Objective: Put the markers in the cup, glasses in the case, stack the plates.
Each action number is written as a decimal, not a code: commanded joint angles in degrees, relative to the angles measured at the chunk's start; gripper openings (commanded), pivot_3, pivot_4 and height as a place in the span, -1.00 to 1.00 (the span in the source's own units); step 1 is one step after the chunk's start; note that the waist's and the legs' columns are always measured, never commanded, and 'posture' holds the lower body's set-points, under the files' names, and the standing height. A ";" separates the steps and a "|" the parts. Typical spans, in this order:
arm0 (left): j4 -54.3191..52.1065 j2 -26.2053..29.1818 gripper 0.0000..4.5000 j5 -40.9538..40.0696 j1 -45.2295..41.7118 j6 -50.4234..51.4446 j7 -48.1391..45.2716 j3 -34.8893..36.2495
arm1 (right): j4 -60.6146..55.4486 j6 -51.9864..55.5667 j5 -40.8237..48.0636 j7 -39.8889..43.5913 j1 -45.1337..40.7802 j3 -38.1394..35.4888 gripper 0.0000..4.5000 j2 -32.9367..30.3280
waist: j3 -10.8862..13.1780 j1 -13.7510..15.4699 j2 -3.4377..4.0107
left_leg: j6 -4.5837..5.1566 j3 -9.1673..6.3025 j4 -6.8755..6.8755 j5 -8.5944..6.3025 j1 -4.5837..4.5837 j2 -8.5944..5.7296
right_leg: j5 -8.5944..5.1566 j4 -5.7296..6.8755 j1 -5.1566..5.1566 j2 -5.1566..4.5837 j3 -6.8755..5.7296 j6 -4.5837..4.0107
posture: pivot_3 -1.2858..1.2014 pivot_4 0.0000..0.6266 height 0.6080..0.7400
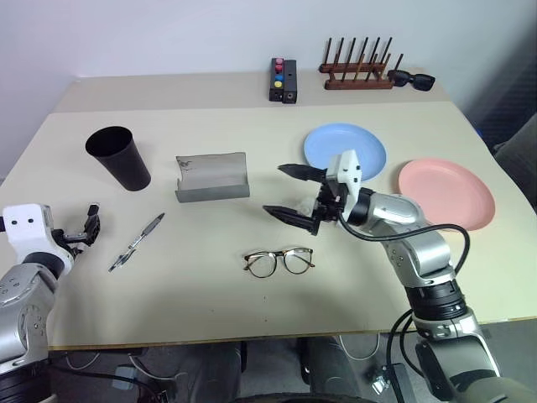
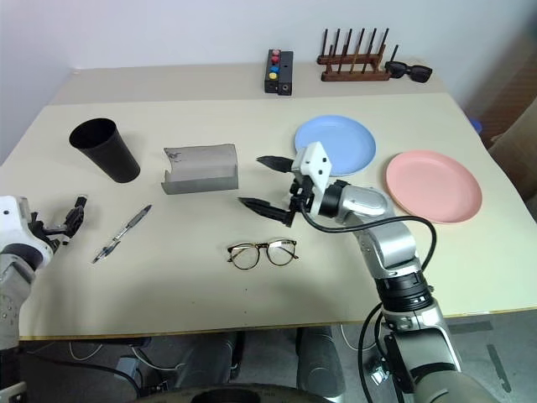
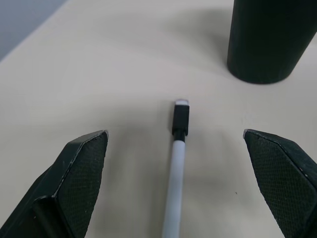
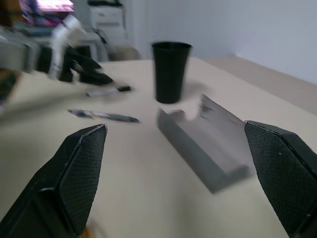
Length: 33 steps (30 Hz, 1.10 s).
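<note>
Markers are where things seem to be starting, I'd say: at least one is lying loose on the surface, just in front of the left tool, with the black cup standing upright a bit further back. In the left wrist view a marker is sitting right between the spread fingers, cap end pointing toward the cup, so that tool is looking lined up but isn't gripping anything yet. From the right wrist view there seem to be two sticks near the left tool, hard to be sure though.

The right tool is hanging wide open above the surface, pointing sideways toward the grey case, holding nothing. The glasses are lying just in front of it, folded. The blue plate and pink plate are sitting side by side, unstacked.

Next move, my guess: left tool needs to drop down, pinch the marker mid-body, then tip it into the cup.
</note>
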 commanded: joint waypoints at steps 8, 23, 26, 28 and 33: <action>9.27 2.69 0.99 1.12 -8.29 6.05 0.14 -1.70 | -3.85 3.64 3.92 4.32 -1.38 7.39 1.00 4.36 | -0.02 0.02 -0.03 | 0.00 -0.06 0.02 0.00 0.00 0.00 | 0.02 0.06 -0.01 0.02 -0.06 0.04 | 0.03 -0.52 0.91; 11.21 4.42 0.42 0.75 -15.32 22.63 2.48 -2.15 | -4.23 3.67 4.18 2.36 -0.18 7.27 1.00 5.61 | -0.02 -0.12 -0.04 | -0.02 -0.08 -0.02 0.01 0.00 0.00 | 0.03 0.18 -0.09 0.04 -0.05 0.06 | 0.03 -0.52 0.91; 11.35 4.55 -0.26 1.36 -15.50 23.82 3.08 -2.38 | -4.23 3.51 4.14 2.33 -0.17 7.27 1.00 5.61 | -0.03 -0.12 -0.04 | -0.03 -0.08 -0.02 0.02 0.00 0.00 | 0.03 0.18 -0.10 0.04 -0.05 0.06 | 0.03 -0.52 0.91; 11.15 4.35 -0.70 1.58 -15.52 24.11 3.39 -2.24 | -4.20 3.47 4.15 2.40 -0.20 7.28 1.00 5.58 | -0.03 -0.11 -0.04 | -0.03 -0.08 -0.02 0.02 0.00 0.00 | 0.03 0.18 -0.10 0.04 -0.04 0.06 | 0.03 -0.52 0.91; 10.77 3.71 -0.99 2.50 -16.10 21.61 5.49 -0.47 | -4.08 3.56 4.26 2.49 -0.25 7.23 1.00 5.58 | -0.03 -0.12 -0.04 | -0.04 -0.08 -0.03 0.02 0.01 0.00 | 0.03 0.18 -0.10 0.04 -0.04 0.06 | 0.03 -0.52 0.91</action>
